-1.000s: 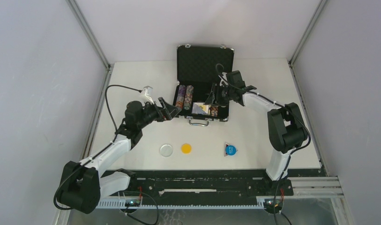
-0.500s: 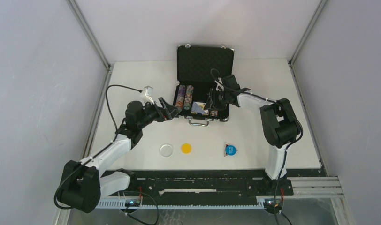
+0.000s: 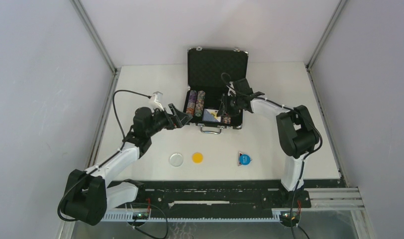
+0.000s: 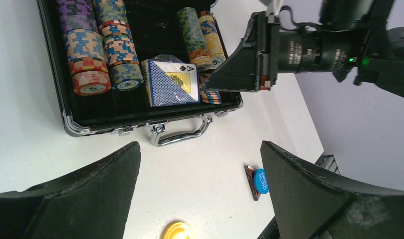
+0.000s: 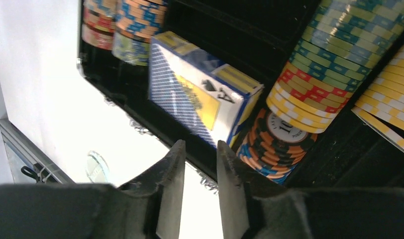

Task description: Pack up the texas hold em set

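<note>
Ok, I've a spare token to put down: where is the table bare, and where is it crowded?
Bare: table between yellow token and blue token, and both back corners beside the briefcase lid. Crowded: the briefcase tray, with chip rolls, card deck and right arm over it.

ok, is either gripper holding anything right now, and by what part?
Neither. Left gripper is wide open and empty; right gripper, narrow gap, grips nothing, its tips by the card deck in the briefcase.

Briefcase handle [image 4: 180, 139] shiny metal; card deck [image 4: 170, 82] glossy.
</note>
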Available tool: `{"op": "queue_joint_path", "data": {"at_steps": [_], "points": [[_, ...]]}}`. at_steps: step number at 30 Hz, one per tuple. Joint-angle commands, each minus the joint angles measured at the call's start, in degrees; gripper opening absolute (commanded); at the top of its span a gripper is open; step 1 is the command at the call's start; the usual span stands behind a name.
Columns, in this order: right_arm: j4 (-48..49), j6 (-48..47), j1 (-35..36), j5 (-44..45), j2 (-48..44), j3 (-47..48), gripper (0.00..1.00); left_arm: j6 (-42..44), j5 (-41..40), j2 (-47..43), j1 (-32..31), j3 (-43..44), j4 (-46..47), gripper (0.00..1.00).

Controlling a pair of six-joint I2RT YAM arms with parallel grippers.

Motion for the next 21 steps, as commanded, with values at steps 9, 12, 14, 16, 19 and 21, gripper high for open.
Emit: {"op": "queue_joint_path", "data": {"at_steps": [9, 12, 14, 16, 19, 21], "points": [[3.76, 0.44, 2.90, 1.71, -2.61, 4.53, 0.00, 0.94, 0.99, -0.27, 0.25, 0.79, 1.45, 0.94], [3.35, 0.10, 3.26, 5.90, 1.66, 4.91, 0.00, 1.19, 0.94, -0.67, 0.22, 0.73, 1.02, 0.94], [2.50, 0.33, 3.25, 6.65, 4.73, 4.83, 0.00, 1.45, 0.77, -0.95, 0.22, 0.85, 0.60, 0.94], [2.02, 0.27, 3.56, 7.32, 6.66, 4.51, 0.00, 1.54, 0.71, -0.87, 0.22, 0.94, 0.36, 0.94], [1.67, -0.73, 5.10, 11.82, 7.48, 4.21, 0.00, 1.24, 1.01, -0.39, 0.24, 0.90, 0.79, 0.94], [1.90, -1.11, 5.52, 12.13, 6.34, 4.27, 0.00, 1.07, 1.20, 0.02, 0.22, 0.91, 1.24, 0.94]]}}
